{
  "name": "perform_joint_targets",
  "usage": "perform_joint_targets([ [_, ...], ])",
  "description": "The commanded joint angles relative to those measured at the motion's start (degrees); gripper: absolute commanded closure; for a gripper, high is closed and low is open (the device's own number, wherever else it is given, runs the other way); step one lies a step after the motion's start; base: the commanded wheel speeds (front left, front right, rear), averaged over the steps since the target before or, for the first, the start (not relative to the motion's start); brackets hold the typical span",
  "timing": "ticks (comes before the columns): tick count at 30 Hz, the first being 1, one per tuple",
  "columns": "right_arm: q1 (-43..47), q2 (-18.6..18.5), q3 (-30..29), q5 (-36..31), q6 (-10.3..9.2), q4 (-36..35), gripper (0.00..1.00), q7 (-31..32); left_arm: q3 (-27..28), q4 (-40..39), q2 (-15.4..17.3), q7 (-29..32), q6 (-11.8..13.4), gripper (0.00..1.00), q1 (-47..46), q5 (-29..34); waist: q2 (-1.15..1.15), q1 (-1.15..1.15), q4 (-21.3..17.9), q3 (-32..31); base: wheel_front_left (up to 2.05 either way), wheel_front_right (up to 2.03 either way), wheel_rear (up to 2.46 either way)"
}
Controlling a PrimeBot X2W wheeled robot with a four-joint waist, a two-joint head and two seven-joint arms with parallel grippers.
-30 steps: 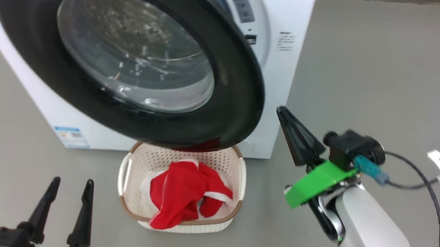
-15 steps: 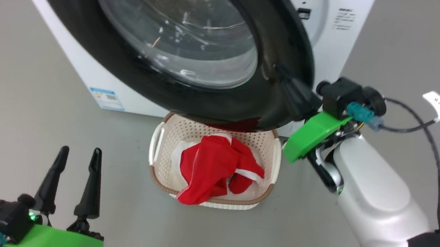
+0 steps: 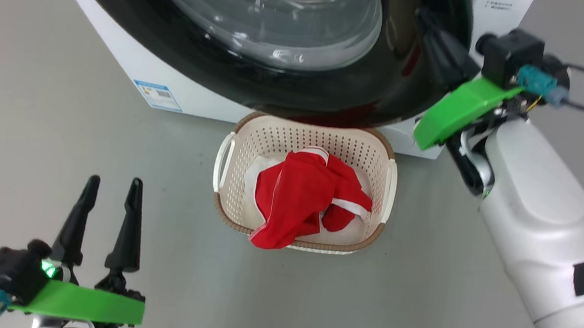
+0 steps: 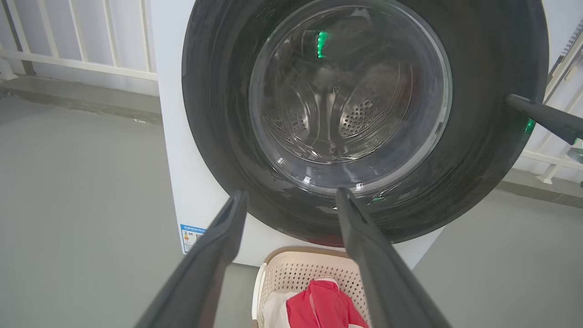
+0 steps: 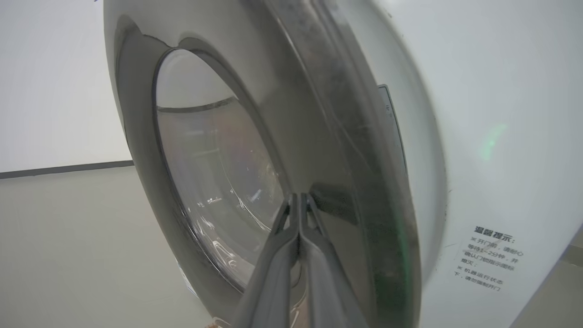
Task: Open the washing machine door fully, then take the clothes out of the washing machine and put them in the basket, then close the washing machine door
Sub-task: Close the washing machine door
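Steel drum (image 4: 364, 111) behind washing machine door (image 4: 218, 114)

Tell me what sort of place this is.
Probably a laundry corner in a bare utility or test space. A washing machine stands on a plain grey floor, a basket holding red clothes sits in front of it, and a white railing runs behind.

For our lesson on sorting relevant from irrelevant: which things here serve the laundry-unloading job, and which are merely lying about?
Job in hand: washing machine door, washing machine, clothes, basket, right tool.
Just there: blue sticker, white railing, printed notice.
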Motion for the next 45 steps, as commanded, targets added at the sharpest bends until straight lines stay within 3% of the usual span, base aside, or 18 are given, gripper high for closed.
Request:
perform_joint_targets([
  [1,-3.0,0.8,0.3,-0.6,-0.06,-0.5,1.0,-0.4,2.0,-1.3,0.7,-0.7,-0.3,0.0,-2.1,-1.4,0.0,0.0,0.2,1.5,0.0,0.0,0.0],
  [11,-11.7,0.3,0.2,-0.7,-0.06,5.3,1.0,-0.4,1.0,-1.3,0.6,-0.7,-0.3,0.0,-4.6,-2.3,0.0,0.0,1.1,4.8,0.0,0.0,0.0],
  [18,-16.0,0.0,-4.7,-3.3,-0.06,8.4,1.0,-0.4,0.6,-1.0,0.4,-0.7,-0.3,0.0,-5.6,-2.1,0.0,0.0,1.7,6.6,0.0,0.0,0.0],
  [28,-12.1,1.5,-5.0,-4.0,-0.06,4.1,1.0,-0.4,2.0,-0.5,0.5,-0.7,-0.3,0.0,-5.6,-2.4,0.0,0.0,-0.6,5.0,0.0,0.0,0.0],
  [29,-10.9,1.6,-4.5,-3.7,-0.06,2.9,0.85,-0.4,2.1,-0.5,0.5,-0.7,-0.3,0.0,-5.5,-2.3,0.0,0.0,-1.0,4.6,0.0,0.0,0.0],
  [30,-9.5,1.6,-4.0,-3.4,-0.06,1.7,0.63,-0.4,2.0,-0.6,0.4,-0.7,-0.3,0.0,-5.4,-2.2,0.0,0.0,-1.4,4.2,0.0,0.0,0.0],
  [31,-8.1,1.6,-3.9,-3.4,-0.06,0.6,0.51,-0.4,1.9,-0.6,0.5,-0.7,-0.3,0.0,-5.3,-2.0,0.0,0.0,-1.8,3.7,0.0,0.0,0.0],
  [32,-6.5,1.6,-4.1,-3.7,-0.06,-0.6,0.0,-0.4,1.9,-0.8,0.5,-0.7,-0.3,0.0,-5.2,-1.8,0.0,0.0,-2.3,3.2,0.0,0.0,0.0],
  [45,16.9,1.7,-9.0,-7.3,-0.06,-17.3,0.0,-0.4,1.8,0.2,1.6,-0.7,-0.3,0.0,-2.1,0.2,0.0,0.0,-8.7,-4.2,0.0,0.0,0.0],
])
